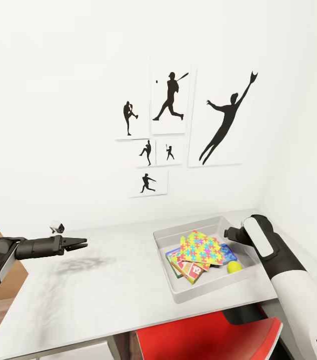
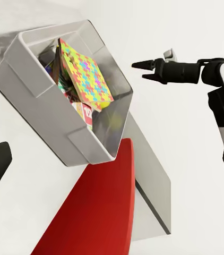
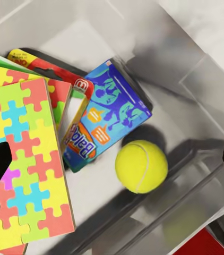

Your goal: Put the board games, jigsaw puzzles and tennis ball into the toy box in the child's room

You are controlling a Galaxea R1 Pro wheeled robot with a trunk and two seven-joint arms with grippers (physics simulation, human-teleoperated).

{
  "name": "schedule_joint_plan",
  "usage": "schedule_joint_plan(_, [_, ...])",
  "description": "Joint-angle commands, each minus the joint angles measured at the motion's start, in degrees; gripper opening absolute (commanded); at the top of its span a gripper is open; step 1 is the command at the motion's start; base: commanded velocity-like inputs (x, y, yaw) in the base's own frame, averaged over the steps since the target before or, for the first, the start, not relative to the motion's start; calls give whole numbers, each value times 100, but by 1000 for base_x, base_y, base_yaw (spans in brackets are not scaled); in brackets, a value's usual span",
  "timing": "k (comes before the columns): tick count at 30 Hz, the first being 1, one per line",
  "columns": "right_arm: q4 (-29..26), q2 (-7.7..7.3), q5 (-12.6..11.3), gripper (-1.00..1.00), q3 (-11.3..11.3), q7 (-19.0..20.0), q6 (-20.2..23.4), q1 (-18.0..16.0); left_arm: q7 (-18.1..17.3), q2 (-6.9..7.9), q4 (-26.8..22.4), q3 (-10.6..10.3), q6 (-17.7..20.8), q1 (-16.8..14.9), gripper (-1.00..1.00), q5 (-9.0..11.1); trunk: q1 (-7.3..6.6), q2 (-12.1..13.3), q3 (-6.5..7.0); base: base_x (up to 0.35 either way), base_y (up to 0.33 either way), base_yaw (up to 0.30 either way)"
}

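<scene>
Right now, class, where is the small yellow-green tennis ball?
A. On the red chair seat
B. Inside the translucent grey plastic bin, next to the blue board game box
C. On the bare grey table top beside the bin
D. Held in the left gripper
B: the right wrist view shows the small yellow-green tennis ball on the floor of the translucent grey plastic bin, beside the blue board game box.

The bin (image 1: 204,287) looks like smooth translucent grey plastic with a soft sheen, and the desk (image 1: 103,295) under it is matt pale grey, faintly mottled. In the bin, the puzzle (image 3: 22,175) has a flat, printed card look, the blue box (image 3: 109,109) beside it a glossier printed card, and the ball (image 3: 141,166) a dull, perhaps felted skin. Below the bin, the chair (image 1: 213,337) is smooth red plastic. The left end effector (image 1: 76,244) is matt black.
</scene>
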Motion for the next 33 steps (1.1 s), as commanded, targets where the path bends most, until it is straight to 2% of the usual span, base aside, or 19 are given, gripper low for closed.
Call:
schedule_joint_plan(1, [-9, -6, -61, 100, 20, -60, 9, -3, -21, 2, -1, -3, 60, -5, 100, 0, 4, -13, -13, 0, 0, 0])
schedule_joint_plan(5, [-55, -11, -66, 100, 3, -57, 10, 24, -21, 3, -1, -3, 59, -5, 100, 0, 4, -13, -4, 0, 0, 0])
schedule_joint_plan(8, [-289, -18, -74, 100, -24, -36, 30, 58, -21, 3, -1, -3, 58, -5, 100, 0, 4, -13, 18, 0, 0, 0])
schedule_joint_plan(12, [-1107, -26, -129, 100, -67, 7, 275, 195, -21, 6, -1, -3, 57, -5, 100, 0, 4, -13, 52, 0, 0, 0])
schedule_joint_plan(15, [-2135, -73, -268, 100, -276, 46, 357, 540, -21, 3, -1, -3, 56, -5, 100, 0, 4, -13, 79, -5, 0, 0])
schedule_joint_plan(16, [-2320, -81, -331, 100, -322, 52, 357, 627, -21, 3, -1, -3, 56, -5, 100, 0, 4, -13, 88, -27, 0, 0])
schedule_joint_plan(18, [-2965, -118, -792, 100, -522, 65, 357, 1024, -21, 2, -1, -3, 56, -5, 100, 0, 4, -13, 105, -57, 0, 0])
schedule_joint_plan(19, [-3151, -159, -1146, 100, -653, 77, 357, 1245, -21, 2, -1, -6, 56, -5, 100, 0, 4, -13, 114, -74, 0, 0])
schedule_joint_plan(20, [-3217, -186, -1346, 100, -732, 88, 357, 1358, -21, 2, -1, -7, 56, -5, 100, 0, 4, -13, 123, -78, 0, 0])
schedule_joint_plan(21, [-3343, -303, -2022, 100, -1006, 176, 357, 1710, -21, 2, -1, -9, 56, -5, 100, 0, 4, -13, 132, -86, 0, 0])
schedule_joint_plan(22, [-3368, -346, -2256, 100, -1104, 235, 357, 1836, -21, 2, -1, -10, 56, -5, 100, 0, 4, -13, 141, -91, 0, 0])
schedule_joint_plan(24, [-3430, -478, -3095, 100, -1500, 698, 357, 2393, -21, 3, -1, -11, 56, -5, 100, 0, 4, -13, 159, -110, 0, 0])
schedule_joint_plan(25, [-3448, -516, -3381, 100, -1703, 1062, 357, 2682, -21, 3, -1, -11, 56, -5, 100, 0, 4, -13, 168, -132, 0, 0])
schedule_joint_plan(26, [-3454, -528, -3483, 100, -1810, 1273, 357, 2827, -21, 3, -1, -11, 54, -5, 100, 0, 4, -13, 177, -139, 0, 0])
schedule_joint_plan(28, [-3469, -555, -3716, 100, -2258, 2263, 357, 3389, -21, 2, -1, -12, 54, -5, 100, 0, 4, -13, 195, -152, 0, 0])
schedule_joint_plan(30, [-3475, -552, -3803, 100, -2648, 3305, 357, 3884, -21, 2, -1, -13, 54, -5, 100, 0, 4, -13, 213, -158, 0, 0])
schedule_joint_plan(31, [-3476, -550, -3814, 100, -2726, 3542, 357, 3987, -21, 2, -1, -15, 54, -5, 100, 0, 4, -13, 222, -147, 0, 0])
schedule_joint_plan(33, [-3478, -539, -3842, 100, -2976, 4312, 357, 4258, -21, 2, -1, -23, 55, -5, 100, 0, 4, -13, 241, -102, 0, 0])
